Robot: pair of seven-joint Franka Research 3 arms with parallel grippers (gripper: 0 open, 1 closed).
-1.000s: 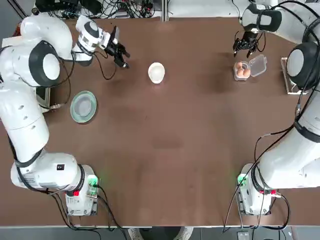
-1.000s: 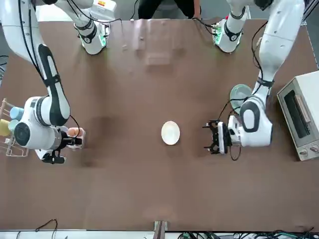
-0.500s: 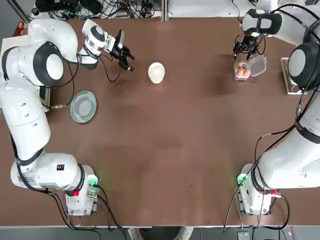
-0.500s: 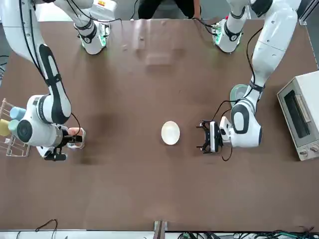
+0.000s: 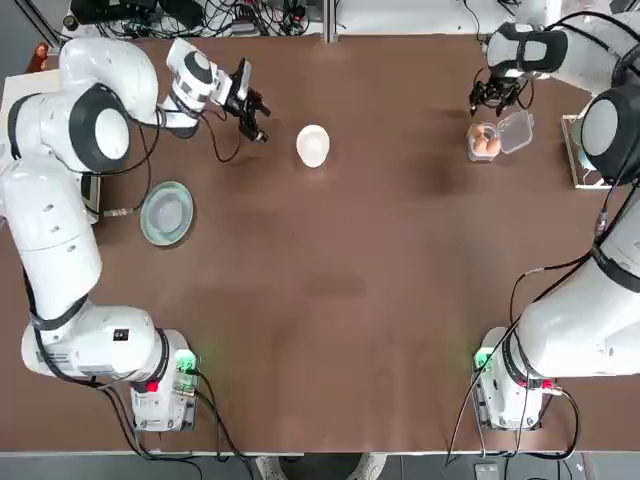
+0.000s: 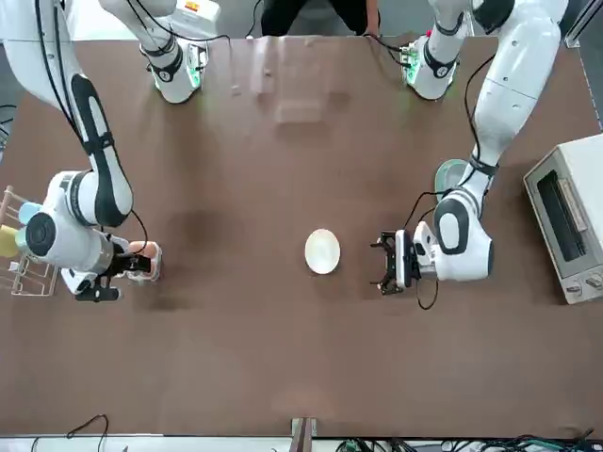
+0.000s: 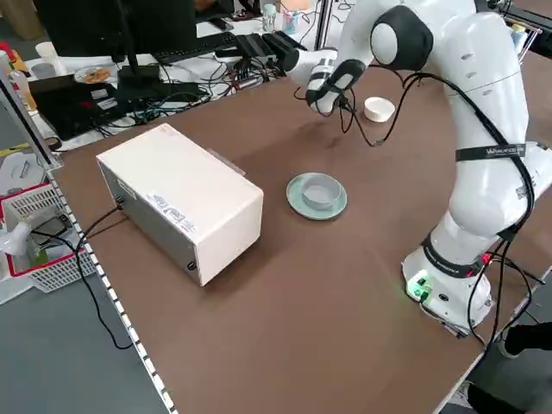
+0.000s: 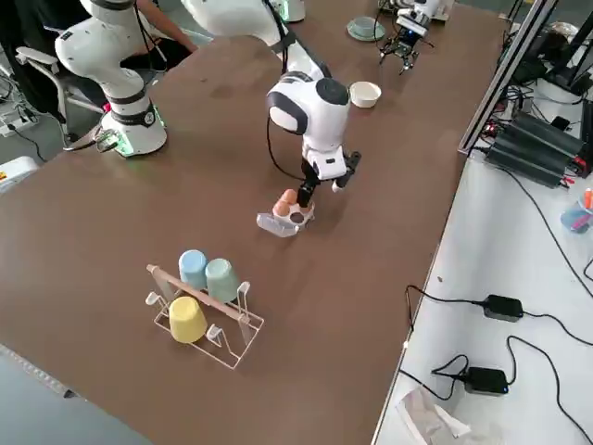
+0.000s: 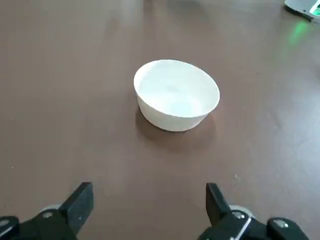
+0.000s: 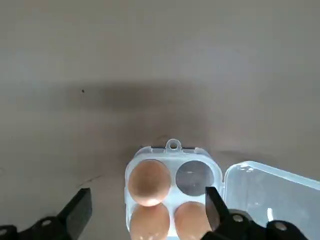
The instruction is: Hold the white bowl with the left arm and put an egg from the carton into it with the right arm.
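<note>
Two arms close in on separate targets on the table. From overhead, the left gripper has swung round to aim at the white bowl and now sits near it but apart, closer than a second ago, while the right gripper has drifted a little to hover just beyond the carton; neither has made contact, so by this reading the holding and picking steps are both yet to begin. From the front, the left gripper faces the bowl at table height, its jaws apart, with bare table between them, and the grey-green plate lies behind it. The left side view shows a cream box standing on the table next to that plate. The right side view shows the right gripper hanging just above the carton, lid open flat, and a wire rack holding three cups nearer the camera. The left wrist camera finds the bowl empty and upright, centred ahead of the spread fingers. The right wrist camera looks down past spread fingers on the carton: three eggs in its cells, including one egg, and one cell empty.
</note>
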